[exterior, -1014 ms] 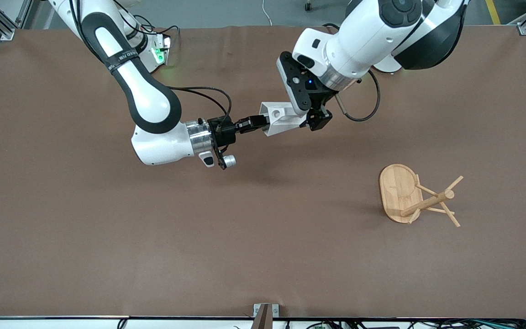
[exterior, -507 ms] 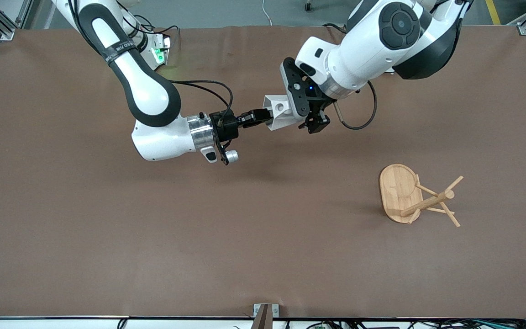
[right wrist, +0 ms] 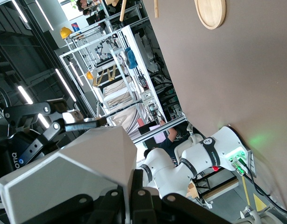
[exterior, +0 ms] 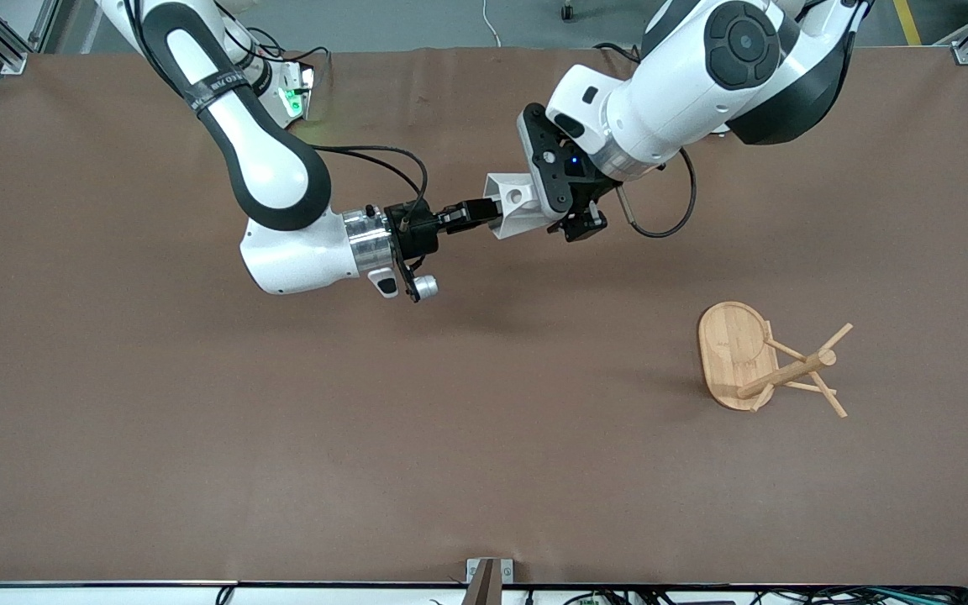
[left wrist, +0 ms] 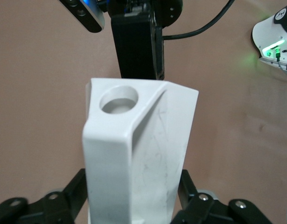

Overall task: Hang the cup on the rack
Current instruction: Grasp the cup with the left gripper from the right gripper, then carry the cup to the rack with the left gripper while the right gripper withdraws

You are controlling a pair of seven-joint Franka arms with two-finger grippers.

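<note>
Change: since a second ago the cup point(exterior: 516, 206) has risen slightly, and the left gripper has come down slightly and begun to close; over the last half second almost nothing has shifted.
Cup: held in the air by the right gripper, well apart from the rack point(exterior: 765, 360), toward the right arm's end of the table from it.
Left gripper point(exterior: 564, 220): over bare tabletop, fingers point(left wrist: 64, 198) still mostly open, starting to close on the two sides of the cup's narrow end.
Right gripper point(exterior: 484, 215): over bare tabletop, one finger inside the cup's mouth and one outside, pinching the rim wall.
Step in hand: by my reading, a handover from the right gripper to the left.
Doing it well: the left grip should be firm before the right one lets go; the right gripper should then back straight out along the cup's axis so the wall is not dragged. The handle hole point(left wrist: 119, 99) should stay exposed, since a peg must pass through it.
Rack: stands on the table with nothing on its pegs point(exterior: 835, 337).
Cup contents: none visible; the inside is mostly hidden.
</note>
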